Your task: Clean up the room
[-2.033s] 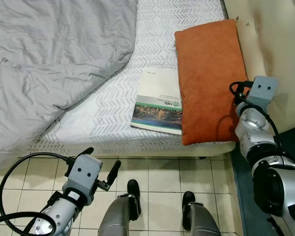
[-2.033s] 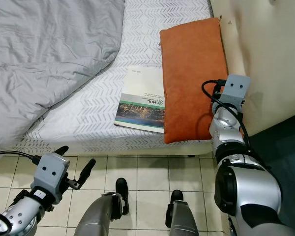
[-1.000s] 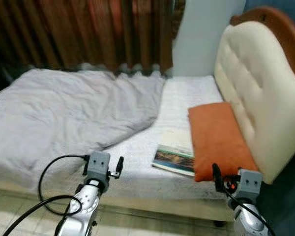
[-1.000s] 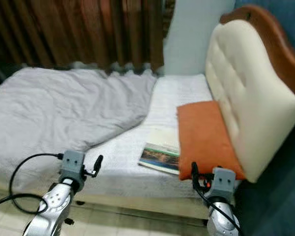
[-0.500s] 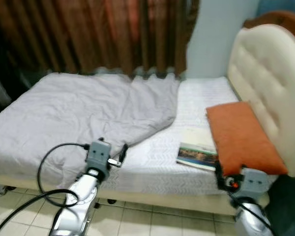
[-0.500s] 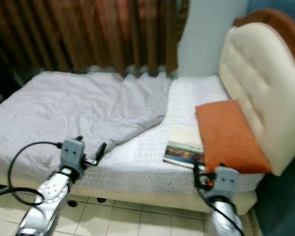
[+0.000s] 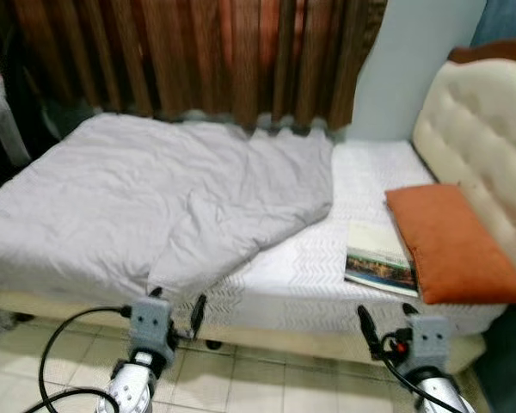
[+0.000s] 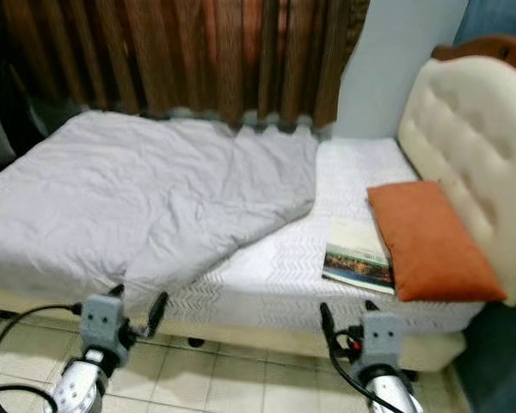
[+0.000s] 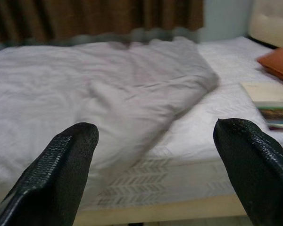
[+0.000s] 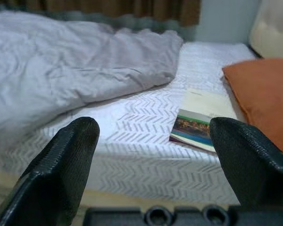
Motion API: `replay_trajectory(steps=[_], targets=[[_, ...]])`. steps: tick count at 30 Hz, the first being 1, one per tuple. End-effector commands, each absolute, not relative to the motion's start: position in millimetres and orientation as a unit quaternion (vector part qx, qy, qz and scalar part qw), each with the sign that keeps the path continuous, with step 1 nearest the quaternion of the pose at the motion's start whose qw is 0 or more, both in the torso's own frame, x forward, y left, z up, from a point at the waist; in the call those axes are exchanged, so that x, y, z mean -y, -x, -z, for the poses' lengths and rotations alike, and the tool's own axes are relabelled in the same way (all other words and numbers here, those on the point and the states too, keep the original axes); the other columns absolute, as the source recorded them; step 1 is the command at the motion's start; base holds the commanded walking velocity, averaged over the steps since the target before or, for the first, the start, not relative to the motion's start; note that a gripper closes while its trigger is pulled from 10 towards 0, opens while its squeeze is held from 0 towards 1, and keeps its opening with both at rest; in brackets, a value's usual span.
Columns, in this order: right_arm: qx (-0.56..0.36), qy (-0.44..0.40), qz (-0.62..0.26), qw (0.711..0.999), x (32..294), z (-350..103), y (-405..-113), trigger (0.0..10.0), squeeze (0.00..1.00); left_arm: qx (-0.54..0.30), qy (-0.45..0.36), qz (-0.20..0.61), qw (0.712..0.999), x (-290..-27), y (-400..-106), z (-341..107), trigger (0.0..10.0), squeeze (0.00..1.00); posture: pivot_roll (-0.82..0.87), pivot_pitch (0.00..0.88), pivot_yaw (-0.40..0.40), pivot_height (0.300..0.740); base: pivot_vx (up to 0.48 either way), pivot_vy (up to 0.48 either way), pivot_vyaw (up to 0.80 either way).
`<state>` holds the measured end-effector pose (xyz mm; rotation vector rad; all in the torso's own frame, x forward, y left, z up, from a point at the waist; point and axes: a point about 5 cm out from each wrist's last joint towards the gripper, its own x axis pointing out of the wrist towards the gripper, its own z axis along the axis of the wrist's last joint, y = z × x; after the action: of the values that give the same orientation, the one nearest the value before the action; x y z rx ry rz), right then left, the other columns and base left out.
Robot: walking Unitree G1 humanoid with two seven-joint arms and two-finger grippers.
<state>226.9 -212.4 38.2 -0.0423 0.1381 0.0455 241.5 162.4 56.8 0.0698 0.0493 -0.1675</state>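
Jaws of both grippers stand spread wide and hold nothing: left gripper (image 9: pixel 153 174) faces the crumpled grey duvet (image 7: pixel 146 206), right gripper (image 10: pixel 155 165) faces the book (image 10: pixel 200 120), each with its two black fingers far apart. From the head views, left gripper (image 7: pixel 174 311) and right gripper (image 7: pixel 383 331) hover low in front of the bed's (image 7: pixel 267 331) near edge, over the tiled floor (image 7: pixel 241 387), touching nothing. Outward from there: the duvet lies bunched across the left and middle of the mattress, one corner draped over the near edge, leaving the patterned sheet (image 7: pixel 318 262) bare on the right. The book lies flat on that bare sheet, just beside, perhaps touching, the orange pillow (image 7: pixel 451 241), which rests near the cream padded headboard (image 7: pixel 486 146). Brown curtains (image 7: pixel 198 56) hang behind the bed. Judgement on progress: tidying looks barely begun; the duvet is not spread, the book is not put away, the pillow is not squared up. Obstacles: nothing lies between the right gripper and the book, but the bed edge stands between both arms and their targets, so reaching will need a lift over it.
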Motion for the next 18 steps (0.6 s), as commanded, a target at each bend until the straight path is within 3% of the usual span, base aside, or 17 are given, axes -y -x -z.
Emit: replay_trajectory(steps=[1, 7, 12, 15, 18], targets=[[-0.07, 0.042, -0.018, 0.997, 227, -46, -228, 10.0, 0.0, -0.005, -0.027, 0.101, 0.994, -143, -249, -62, 10.0, 0.0, -0.08, 0.016, -0.126, 0.74, 0.0, 0.472, 0.0], [-0.064, 0.035, -0.006, 0.997, 228, -51, -245, 10.0, 0.0, -0.01, -0.017, 0.125, 0.992, -135, -254, -62, 10.0, 0.0, -0.08, 0.007, -0.116, 0.74, 0.0, 0.476, 0.0], [-0.066, 0.01, -0.021, 0.998, 217, -48, -253, 10.0, 0.0, -0.027, -0.013, 0.111, 0.993, -145, -262, -61, 10.0, 0.0, -0.06, 0.0, -0.078, 0.74, 0.0, 0.48, 0.0], [-0.07, 0.011, -0.021, 0.997, 211, -46, -259, 10.0, 0.0, -0.033, -0.044, 0.118, 0.992, -144, -266, -61, 10.0, 0.0, -0.05, 0.0, -0.047, 0.74, 0.0, 0.48, -0.8], [-0.068, 0.008, -0.022, 0.997, 206, -45, -263, 10.0, 0.0, -0.038, -0.074, 0.109, 0.991, -145, -271, -61, 10.0, 0.0, -0.05, 0.0, -0.033, 0.74, 0.0, 0.0, -0.45]])
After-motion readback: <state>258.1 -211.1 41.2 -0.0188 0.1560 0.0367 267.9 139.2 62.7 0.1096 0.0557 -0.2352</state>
